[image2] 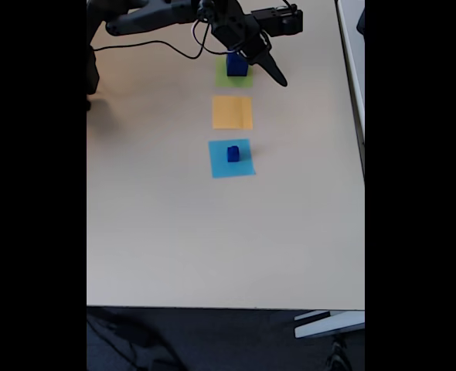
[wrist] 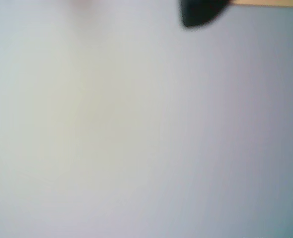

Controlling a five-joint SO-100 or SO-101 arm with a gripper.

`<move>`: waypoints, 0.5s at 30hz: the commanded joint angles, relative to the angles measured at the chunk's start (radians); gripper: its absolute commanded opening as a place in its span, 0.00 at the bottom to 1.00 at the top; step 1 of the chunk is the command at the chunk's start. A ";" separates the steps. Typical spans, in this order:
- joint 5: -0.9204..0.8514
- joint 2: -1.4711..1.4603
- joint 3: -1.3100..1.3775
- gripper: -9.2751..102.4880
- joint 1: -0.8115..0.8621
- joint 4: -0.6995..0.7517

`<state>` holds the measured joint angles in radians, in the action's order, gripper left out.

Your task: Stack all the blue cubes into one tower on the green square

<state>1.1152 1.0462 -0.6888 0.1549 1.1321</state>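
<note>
Gripper (image2: pixel 278 79), jaws part open, hangs just beside the tower (image2: pixel 237 63); next, the small cube (image2: pixel 233 154) well below needs fetching

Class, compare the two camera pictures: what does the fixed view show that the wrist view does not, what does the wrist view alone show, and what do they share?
Fixed view alone: three flat squares in a row, a blue cube on the green square, the bare orange square, and a small blue cube on the light-blue square, with the arm above. Wrist view alone: nothing new, just a blurred pale surface and a dark shape at the top edge. Shared: the pale table top and the gripper's dark fingertip.
</note>
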 commanded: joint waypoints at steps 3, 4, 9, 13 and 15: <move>-0.012 -0.075 0.170 0.37 0.031 0.069; -0.005 -0.095 0.189 0.37 0.035 0.084; 0.014 -0.149 0.190 0.36 0.052 0.120; -0.008 -0.161 0.190 0.35 0.069 0.147; -0.018 -0.163 0.190 0.34 0.081 0.169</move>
<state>1.1091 0.8682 -0.5553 0.2209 1.2824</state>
